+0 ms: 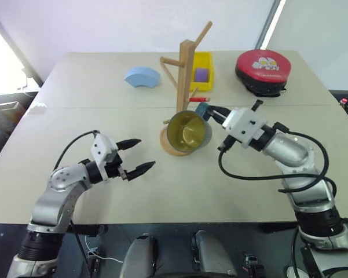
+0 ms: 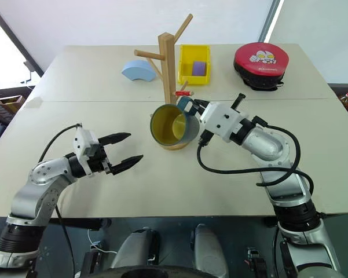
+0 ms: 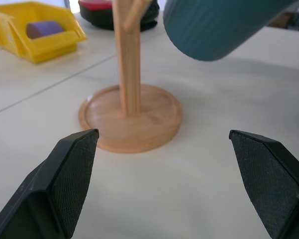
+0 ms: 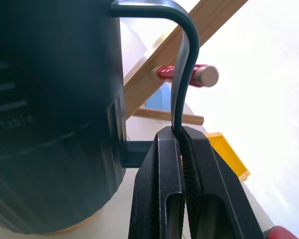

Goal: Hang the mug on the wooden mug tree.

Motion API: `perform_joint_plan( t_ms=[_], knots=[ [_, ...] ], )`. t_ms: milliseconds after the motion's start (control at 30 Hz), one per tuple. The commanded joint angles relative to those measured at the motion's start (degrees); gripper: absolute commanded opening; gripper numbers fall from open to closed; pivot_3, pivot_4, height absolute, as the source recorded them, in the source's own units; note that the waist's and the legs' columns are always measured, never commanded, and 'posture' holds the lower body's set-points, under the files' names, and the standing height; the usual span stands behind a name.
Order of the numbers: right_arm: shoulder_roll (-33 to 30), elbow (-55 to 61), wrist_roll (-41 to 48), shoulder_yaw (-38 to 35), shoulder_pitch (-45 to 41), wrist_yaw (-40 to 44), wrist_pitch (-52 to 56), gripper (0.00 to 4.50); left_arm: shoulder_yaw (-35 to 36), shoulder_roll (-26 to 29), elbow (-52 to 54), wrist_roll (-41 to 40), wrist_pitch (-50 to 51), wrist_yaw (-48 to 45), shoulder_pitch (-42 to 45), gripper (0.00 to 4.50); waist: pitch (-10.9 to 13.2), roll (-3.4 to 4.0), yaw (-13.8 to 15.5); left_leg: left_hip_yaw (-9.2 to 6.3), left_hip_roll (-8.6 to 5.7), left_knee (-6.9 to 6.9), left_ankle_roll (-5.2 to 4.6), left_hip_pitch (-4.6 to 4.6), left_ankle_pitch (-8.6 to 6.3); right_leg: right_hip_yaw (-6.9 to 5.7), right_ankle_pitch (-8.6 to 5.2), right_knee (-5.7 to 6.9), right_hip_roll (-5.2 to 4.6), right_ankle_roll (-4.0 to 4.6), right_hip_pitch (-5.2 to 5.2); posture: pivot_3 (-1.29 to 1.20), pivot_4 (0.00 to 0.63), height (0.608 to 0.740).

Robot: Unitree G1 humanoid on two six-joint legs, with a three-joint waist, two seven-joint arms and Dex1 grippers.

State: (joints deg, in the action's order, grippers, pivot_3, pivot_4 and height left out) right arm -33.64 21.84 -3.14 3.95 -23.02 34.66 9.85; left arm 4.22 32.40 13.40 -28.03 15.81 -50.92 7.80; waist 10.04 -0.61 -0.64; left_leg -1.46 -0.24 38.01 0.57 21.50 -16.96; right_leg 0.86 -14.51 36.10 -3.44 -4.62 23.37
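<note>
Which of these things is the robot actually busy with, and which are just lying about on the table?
In use:
- mug, pinched by its handle in the right gripper
- wooden mug tree

Just lying about:
- light blue curved block
- yellow bin holding a purple block
- red and black round case

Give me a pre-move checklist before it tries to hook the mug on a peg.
1. Grip: right gripper shut on the mug by its handle: ok.
2. Mug lifted off the table, on its side, mouth toward the robot: ok.
3. Handle loop on a peg of the wooden mug tree: not ok, not yet hooked.
4. Red-tipped peg close behind the handle loop: ok.
5. Left gripper open, apart from the mug and the tree's base: ok.
6. Whether the mug body touches the post: cannot tell.
</note>
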Motion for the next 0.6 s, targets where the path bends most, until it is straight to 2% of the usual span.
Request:
perform_joint_plan(
  t_ms=[33, 367, 600],
  knots=[
    [-0.28, 0.95, 1.17, -1.72, -0.77, 0.19, -1.14, 0.04, 1.96, 0.41, 2.26, -1.93, 0.49, 0.08, 0.62, 4.50, 0.00, 0.00, -0.01, 0.00, 0.00, 0.00, 0.00, 0.00, 0.00, 0.00, 0.00, 0.00, 0.00, 0.00, 0.00, 0.00, 0.150, 0.735],
    [-1.71, 1.33, 2.70, -4.52, 2.18, 0.65, -3.80, 0.04, 3.33, 1.42, 2.90, -3.03, 1.78, 0.11, 0.72, 4.50, 0.00, 0.00, 0.00, 0.01, -0.01, 0.00, 0.00, -0.02, 0.00, -0.01, -0.02, 0.00, 0.00, 0.03, -0.02, 0.00, 0.150, 0.735],
    [-2.29, 0.75, 3.89, -6.67, 0.41, 0.60, -2.14, 0.04, 3.93, 1.88, 3.59, -4.29, 2.99, 0.39, 1.37, 4.50, 0.00, 0.00, -0.01, 0.01, -0.01, 0.00, 0.00, -0.03, 0.00, -0.01, -0.01, 0.01, 0.01, 0.01, -0.02, 0.00, 0.150, 0.735]
  ],
)
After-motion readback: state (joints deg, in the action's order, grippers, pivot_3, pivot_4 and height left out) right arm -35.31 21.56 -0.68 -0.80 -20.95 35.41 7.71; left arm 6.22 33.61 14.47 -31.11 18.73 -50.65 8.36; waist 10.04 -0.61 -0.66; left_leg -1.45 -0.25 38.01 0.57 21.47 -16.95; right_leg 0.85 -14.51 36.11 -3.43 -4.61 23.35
